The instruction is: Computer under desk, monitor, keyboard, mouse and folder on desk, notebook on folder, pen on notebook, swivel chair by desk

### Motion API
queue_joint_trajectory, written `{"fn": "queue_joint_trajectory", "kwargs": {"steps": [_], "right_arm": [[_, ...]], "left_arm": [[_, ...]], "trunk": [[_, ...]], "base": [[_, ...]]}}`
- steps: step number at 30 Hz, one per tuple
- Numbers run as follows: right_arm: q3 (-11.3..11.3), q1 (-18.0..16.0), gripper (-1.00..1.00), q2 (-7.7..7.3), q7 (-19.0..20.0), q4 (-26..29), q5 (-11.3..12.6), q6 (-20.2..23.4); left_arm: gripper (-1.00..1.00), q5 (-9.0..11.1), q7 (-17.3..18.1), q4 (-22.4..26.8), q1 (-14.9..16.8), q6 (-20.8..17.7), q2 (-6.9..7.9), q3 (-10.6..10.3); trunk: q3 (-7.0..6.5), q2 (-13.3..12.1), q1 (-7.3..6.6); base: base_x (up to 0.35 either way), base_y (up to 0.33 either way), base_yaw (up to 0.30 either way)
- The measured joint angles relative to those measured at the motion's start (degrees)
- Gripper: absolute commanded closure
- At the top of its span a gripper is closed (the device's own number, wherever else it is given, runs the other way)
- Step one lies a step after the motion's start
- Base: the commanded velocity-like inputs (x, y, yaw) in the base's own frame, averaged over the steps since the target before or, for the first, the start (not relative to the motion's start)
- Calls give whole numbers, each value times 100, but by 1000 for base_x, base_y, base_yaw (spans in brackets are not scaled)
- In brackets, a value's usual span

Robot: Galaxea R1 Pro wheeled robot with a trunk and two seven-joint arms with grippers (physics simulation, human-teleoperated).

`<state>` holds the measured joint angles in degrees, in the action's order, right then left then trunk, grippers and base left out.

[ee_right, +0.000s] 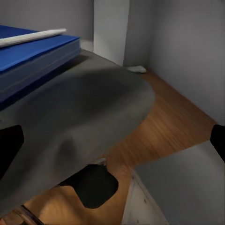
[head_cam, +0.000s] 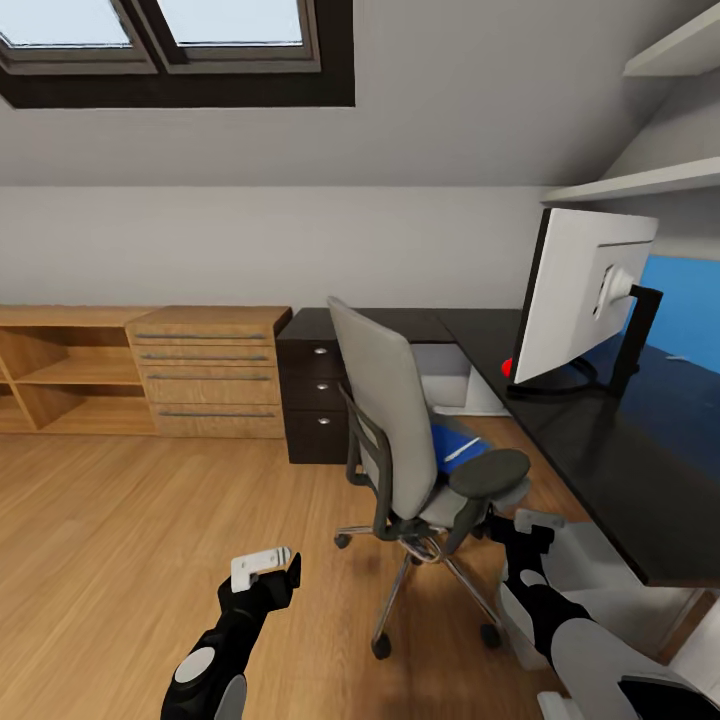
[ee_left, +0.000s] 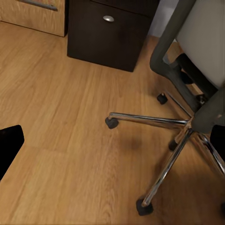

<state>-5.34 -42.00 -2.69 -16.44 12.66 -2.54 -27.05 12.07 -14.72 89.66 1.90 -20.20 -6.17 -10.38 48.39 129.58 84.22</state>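
Note:
The swivel chair [head_cam: 395,430] stands beside the desk [head_cam: 600,440], its back toward me. On its seat lies the blue folder [head_cam: 452,443] with the white pen [head_cam: 462,451] on top; both also show as folder [ee_right: 33,56] and pen [ee_right: 33,37]. The monitor [head_cam: 585,295] stands on the desk, its pale back facing me. My right gripper [head_cam: 525,525] is open just by the edge of the chair's seat. My left gripper [head_cam: 268,568] hangs open over the floor, left of the chrome star base [ee_left: 164,122]. Keyboard, mouse and notebook are out of view.
A dark drawer cabinet [head_cam: 315,400] stands behind the chair, with a wooden drawer chest [head_cam: 210,370] and open shelving [head_cam: 60,380] to its left. A small red object [head_cam: 507,367] lies by the monitor's base. A pale grey box [head_cam: 590,560] sits under the desk.

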Motion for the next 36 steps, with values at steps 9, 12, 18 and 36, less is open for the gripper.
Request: {"fn": "queue_joint_trajectory", "kwargs": {"steps": [9, 12, 18, 36], "right_arm": [[23, -5, -100, 38, 16, -4, -30, -39], [26, -3, -100, 62, 15, -4, -22, -41], [-4, -5, -100, 156, -1, 3, -1, -50], [14, -6, -100, 197, -3, 3, -13, -70]], "left_arm": [[-100, 0, 0, 0, 0, -8, 0, 1], [-100, 0, 0, 0, 0, -9, 0, 1], [-100, 7, 0, 2, -1, -9, 0, 2], [-100, 16, 0, 2, -1, -9, 0, 3]], "trunk": [[0, 0, 0], [0, 0, 0], [0, 0, 0], [0, 0, 0]], "base": [[-32, 31, 0], [0, 0, 0], [0, 0, 105], [0, 0, 273]]}}
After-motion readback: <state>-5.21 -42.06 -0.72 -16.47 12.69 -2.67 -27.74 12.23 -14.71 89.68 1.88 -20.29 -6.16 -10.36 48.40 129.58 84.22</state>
